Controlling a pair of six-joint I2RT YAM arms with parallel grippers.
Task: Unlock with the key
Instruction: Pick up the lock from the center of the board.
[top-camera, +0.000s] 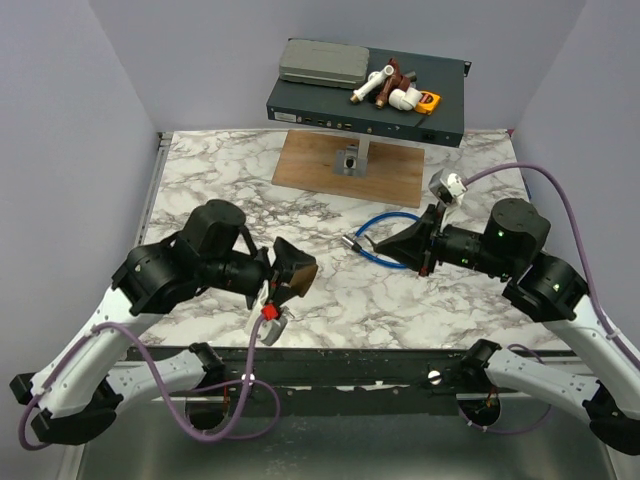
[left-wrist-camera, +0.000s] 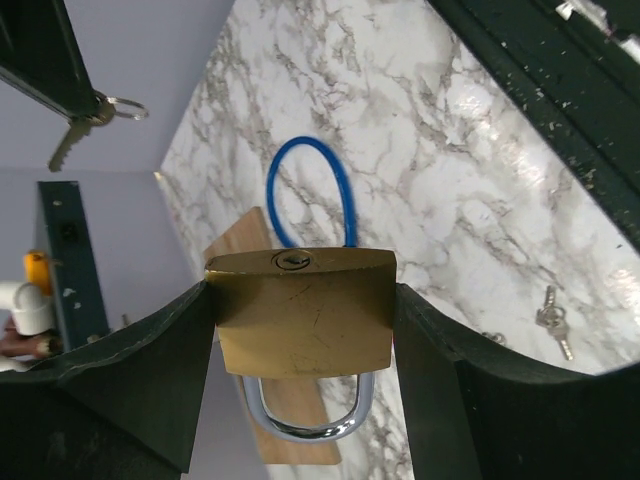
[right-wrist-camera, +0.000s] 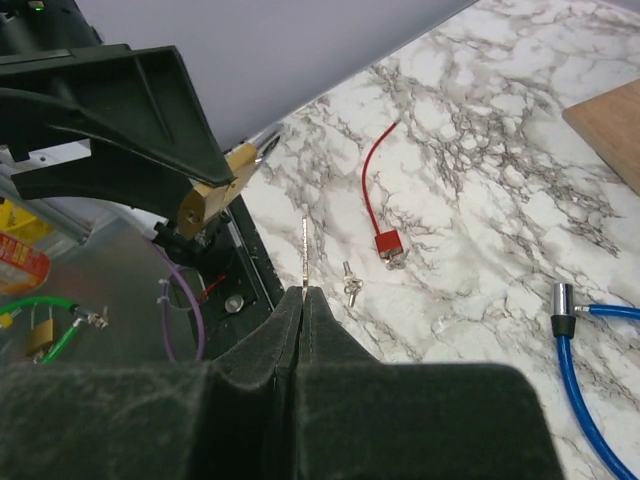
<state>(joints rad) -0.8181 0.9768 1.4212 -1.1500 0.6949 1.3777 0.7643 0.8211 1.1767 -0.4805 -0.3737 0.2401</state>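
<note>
My left claw (top-camera: 288, 268), partly open, clamps the brass padlock (left-wrist-camera: 305, 310) by its sides, held up over the desk's (top-camera: 200, 170) near edge. My right claw (right-wrist-camera: 302, 296), fully closed, pinches the key (right-wrist-camera: 304, 245), its blade pointing toward the brass padlock.

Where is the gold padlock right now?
The gold padlock is gripped in the left hand, near the middle of the top view above the near edge of the table, across from the key in the right hand.
</note>
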